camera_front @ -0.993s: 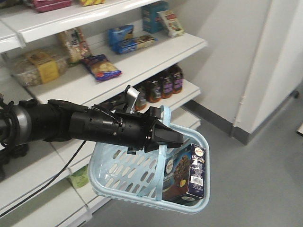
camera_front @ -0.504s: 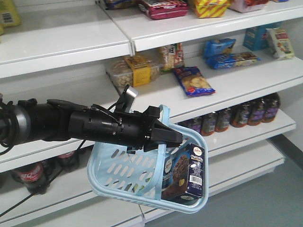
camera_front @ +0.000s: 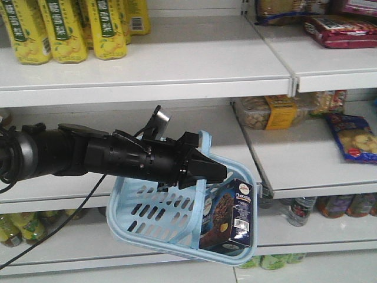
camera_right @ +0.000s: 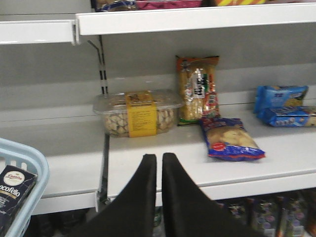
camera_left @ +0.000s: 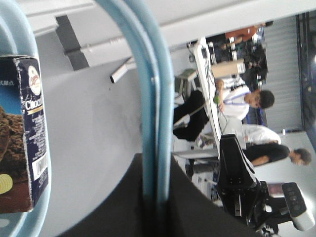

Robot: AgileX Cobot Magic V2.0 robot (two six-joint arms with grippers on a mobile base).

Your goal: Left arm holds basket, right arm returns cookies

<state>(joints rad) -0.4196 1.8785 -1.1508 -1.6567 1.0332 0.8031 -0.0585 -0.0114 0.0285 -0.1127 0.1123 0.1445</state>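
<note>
Exterior front-facing view: left hand (camera_front: 215,171) is clamped on the basket (camera_front: 141,219) handles, so holding is done. Cookies (camera_front: 233,219) stand in its right end, untouched. Right hand (camera_right: 159,158), fingers nearly together and empty, faces the shelf (camera_right: 276,170); returning hasn't begun.

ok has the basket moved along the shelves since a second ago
Yes, leftward against the shelving: the blue snack bag, above the right end of the basket a second ago, now lies to its upper right.

Matte black robot body.
The left arm (camera_front: 88,156) is thick and cylindrical, with loose cables (camera_front: 47,239) and a grey camera block (camera_front: 159,119); the right fingers (camera_right: 142,195) taper smoothly.
</note>
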